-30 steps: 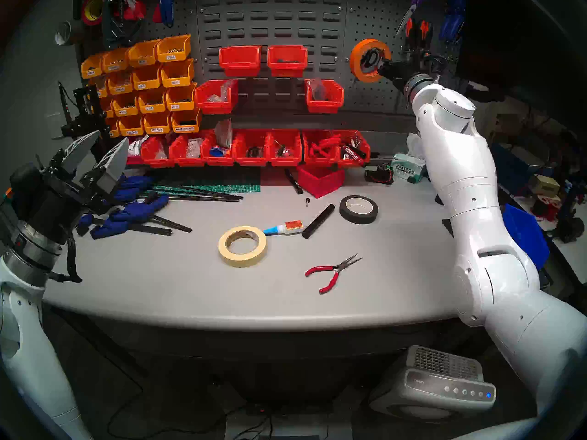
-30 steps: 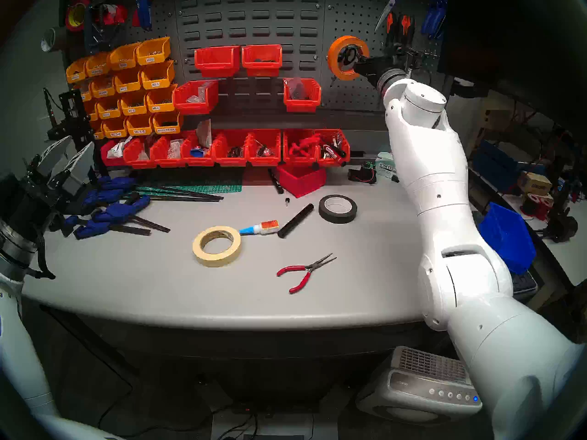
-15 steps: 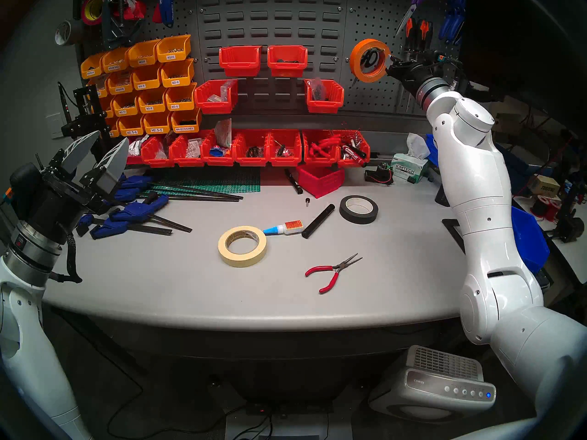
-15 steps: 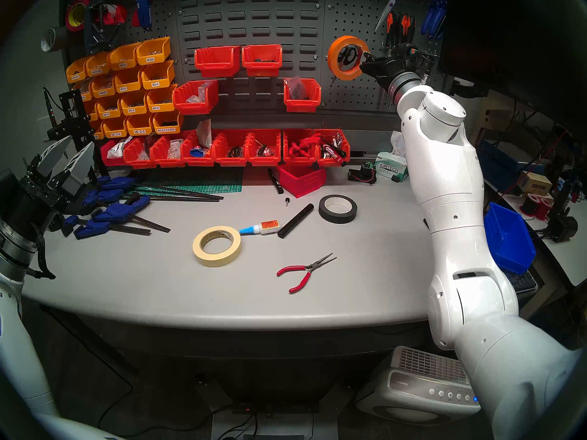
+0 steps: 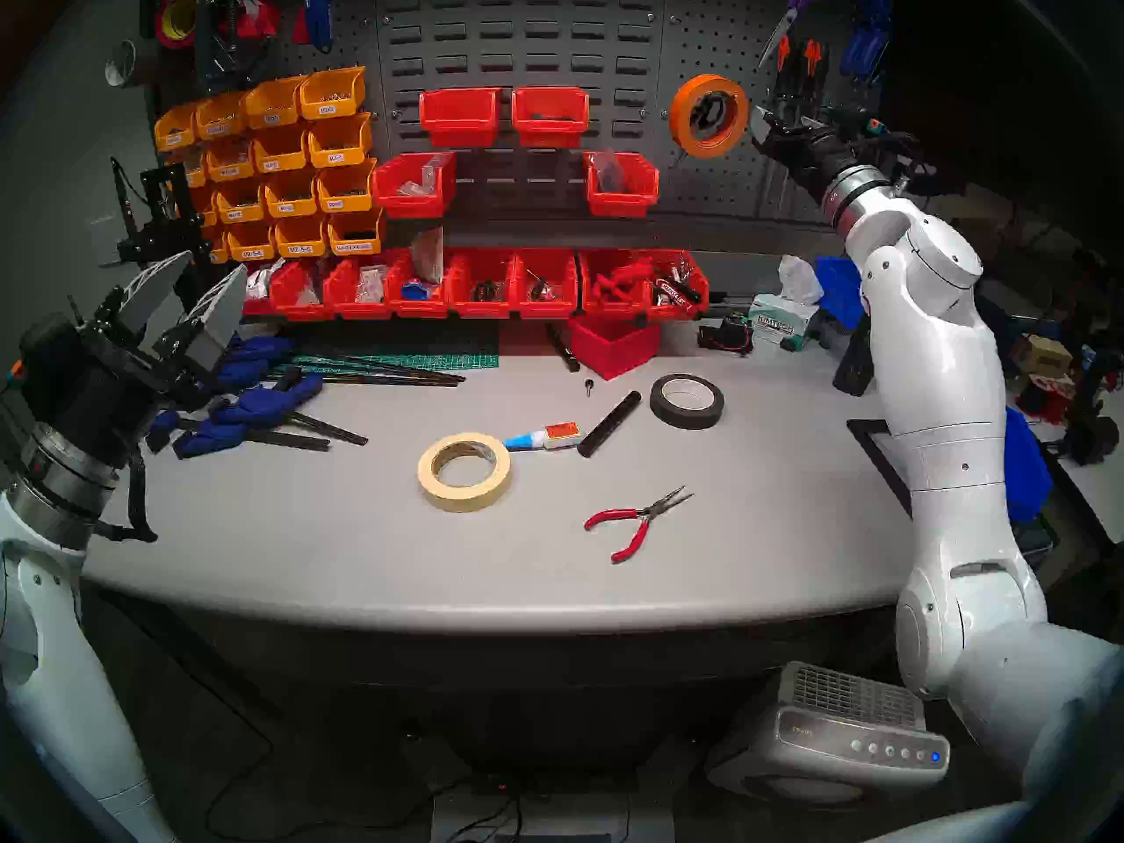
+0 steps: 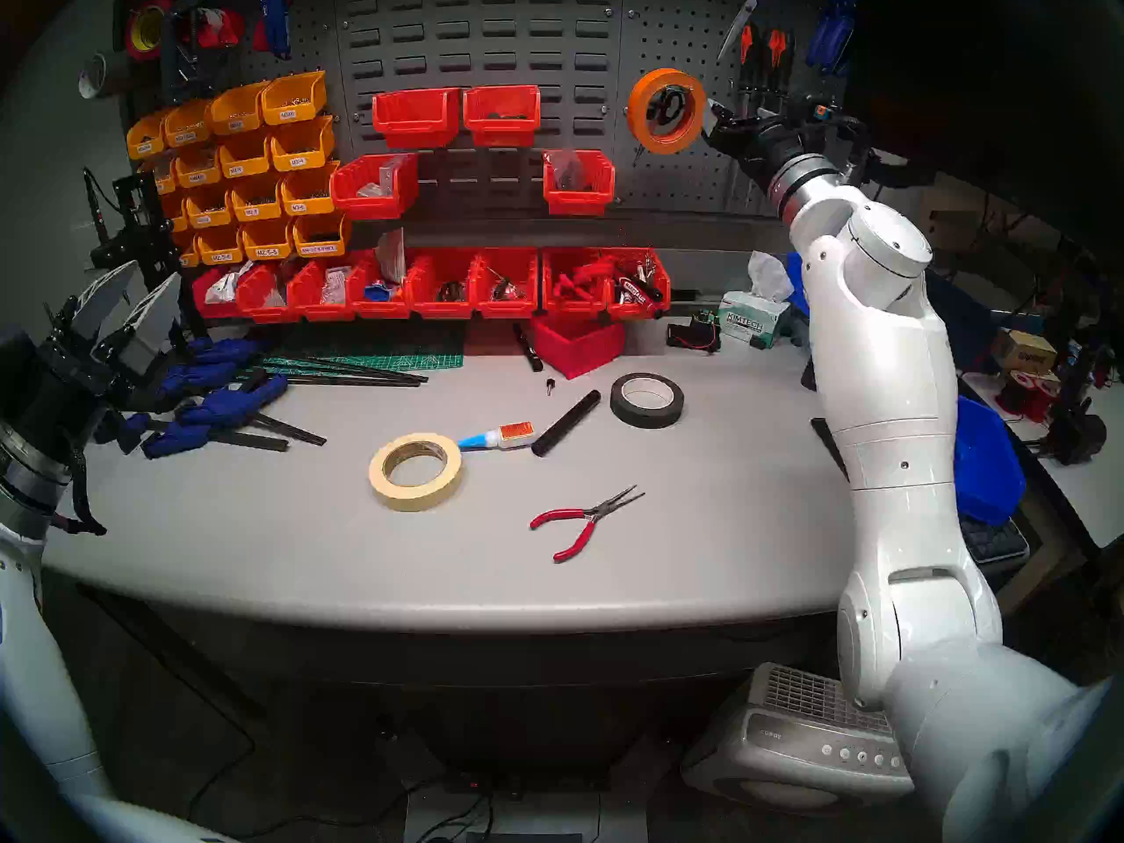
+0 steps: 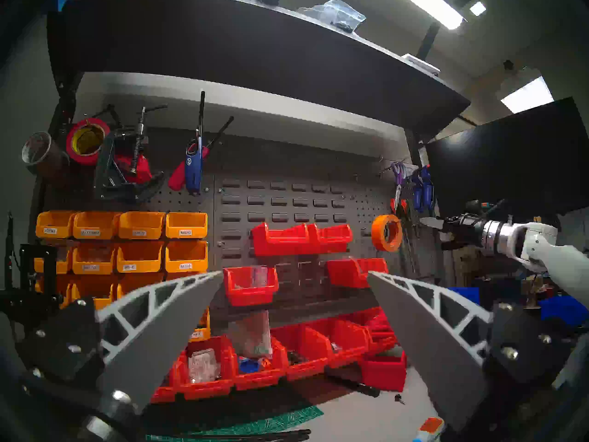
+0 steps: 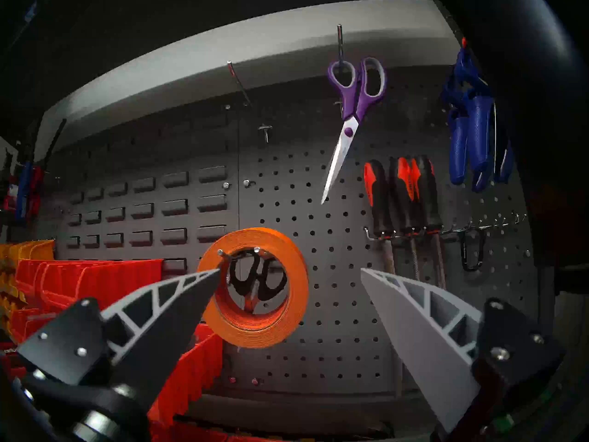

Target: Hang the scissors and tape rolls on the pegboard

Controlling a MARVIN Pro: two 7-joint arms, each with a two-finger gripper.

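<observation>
Hanging on a two-pronged hook (image 8: 239, 254) of the pegboard (image 8: 334, 272), the orange tape roll (image 8: 255, 288) frames the black loop handles of the scissors (image 8: 258, 280), which share the same hook behind it. The right gripper (image 8: 290, 270) stands just to the right of the roll in the head view with its jaws spread wide and nothing between them; the wrist view shows its left fingertip (image 8: 210, 274) crossing the roll's rim, and contact there cannot be ruled out. Risk one: if that fingertip drags on the rim during withdrawal, the roll could slide forward off the prongs and pull the scissors with it. Risk two: the roll sits near the prong tips, so any knock to the board may unseat it. The cream tape roll (image 5: 464, 472) lies flat on the table (image 5: 304, 550), near centre, touching the tip of a glue bottle (image 5: 544, 437); a careless pickup could shove that bottle. The left gripper (image 7: 294, 280) is raised at the far left, fully open and empty. Compared with one second earlier, the right gripper, then inserted in the roll's core, has backed out to the right and opened further; the roll stays on its hook.
</observation>
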